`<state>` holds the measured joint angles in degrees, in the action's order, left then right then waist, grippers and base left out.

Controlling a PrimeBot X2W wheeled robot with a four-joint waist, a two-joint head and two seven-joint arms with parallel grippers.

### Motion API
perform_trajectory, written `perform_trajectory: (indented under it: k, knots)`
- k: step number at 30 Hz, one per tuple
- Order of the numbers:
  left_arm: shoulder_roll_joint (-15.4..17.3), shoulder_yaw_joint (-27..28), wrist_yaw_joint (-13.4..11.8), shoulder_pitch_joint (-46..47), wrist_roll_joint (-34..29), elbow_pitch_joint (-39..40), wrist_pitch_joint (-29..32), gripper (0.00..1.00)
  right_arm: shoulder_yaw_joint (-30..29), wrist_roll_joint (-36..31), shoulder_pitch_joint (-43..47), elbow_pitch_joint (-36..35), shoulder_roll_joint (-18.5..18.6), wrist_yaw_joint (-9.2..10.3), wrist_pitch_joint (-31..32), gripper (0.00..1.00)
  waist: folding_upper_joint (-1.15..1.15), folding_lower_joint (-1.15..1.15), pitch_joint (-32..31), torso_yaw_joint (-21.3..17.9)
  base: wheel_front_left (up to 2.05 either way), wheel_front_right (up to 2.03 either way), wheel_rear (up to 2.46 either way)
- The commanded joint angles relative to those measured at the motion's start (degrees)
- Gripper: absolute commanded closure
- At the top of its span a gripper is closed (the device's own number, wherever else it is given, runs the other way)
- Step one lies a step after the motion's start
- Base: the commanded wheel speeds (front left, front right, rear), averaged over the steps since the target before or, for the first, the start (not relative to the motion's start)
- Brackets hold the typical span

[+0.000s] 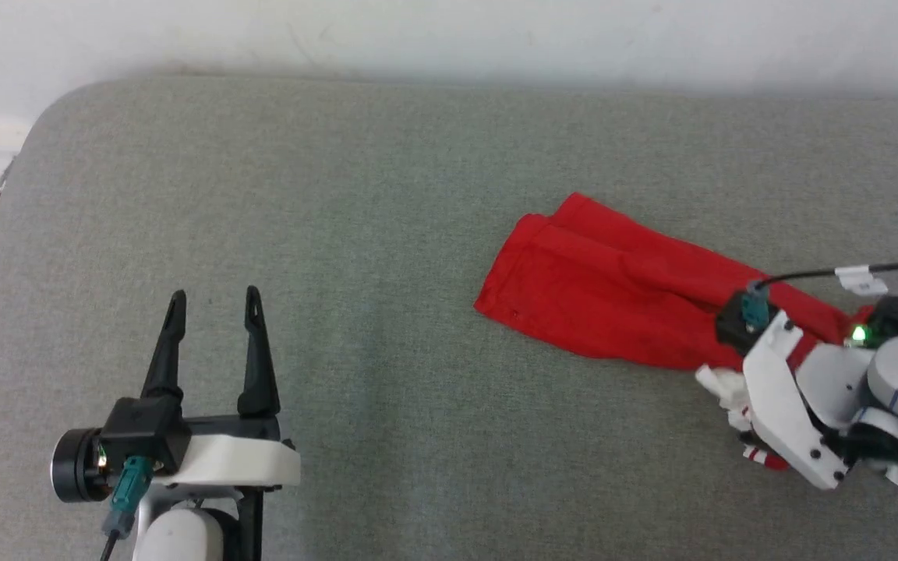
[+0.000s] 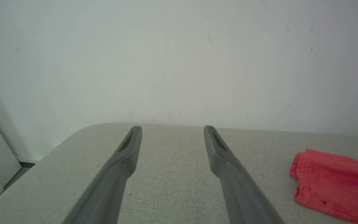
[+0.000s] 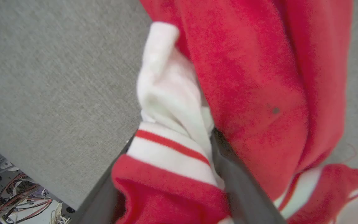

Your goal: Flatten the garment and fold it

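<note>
The left gripper point(image 1: 215, 300) hangs above the near left part of the bench point(image 1: 355, 234). Its dark tapered fingers point at the far edge, and the jaws are spread with nothing between them. The right gripper point(image 3: 174, 137) tilts down at the near right, jaws spread wide astride a bunched white, red-striped sleeve. The garment point(image 1: 613, 296), soft red knit rumpled into a long band, lies on the right half of the woven grey upholstery. Its long axis runs diagonally from mid-bench toward the near right edge.
</note>
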<state>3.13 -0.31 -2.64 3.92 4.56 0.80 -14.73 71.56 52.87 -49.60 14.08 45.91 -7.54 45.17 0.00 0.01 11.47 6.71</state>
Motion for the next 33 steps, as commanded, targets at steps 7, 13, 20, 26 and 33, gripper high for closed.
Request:
perform_trajectory:
  k: [7, 13, 20, 26, 33]
  knots:
    - [-0.24, 0.76, -0.5, 0.8, 0.12, -0.49, -0.27, 0.0, 1.53, 1.72, 4.34, 2.7, -1.85, 0.05, -5.44, 1.0, 0.0, -0.01, -0.15, -0.88, 0.0, 0.0, 0.0]
    - [-0.24, 1.52, -0.07, 0.01, -0.39, -0.83, -0.27, 0.0, 1.57, 2.76, 1.76, -2.48, -1.34, 0.05, -16.21, 1.0, 0.0, -0.01, -2.61, -1.9, 0.0, 0.0, 0.0]
    - [-0.24, 1.99, -0.31, -0.75, -0.44, 0.08, -0.27, 0.0, 1.49, 2.23, -3.08, -10.51, -1.95, 0.05, -23.06, 1.0, 0.0, -0.01, -3.16, -1.53, 0.0, 0.0, 0.0]
    - [-0.24, 1.72, -0.51, 0.44, -0.26, 0.93, -0.27, 0.0, 1.61, -0.61, -6.34, -10.59, -9.97, 0.05, -26.28, 1.0, 0.0, -0.01, -1.09, 0.71, 0.0, 0.0, 0.0]
    - [-0.25, 1.41, -0.62, 2.39, 0.45, 0.7, -0.27, 0.0, 1.77, -8.91, -2.46, -3.21, -23.74, 0.05, -19.27, 1.0, 0.0, -0.01, 2.08, 3.93, 0.0, 0.0, 0.0]
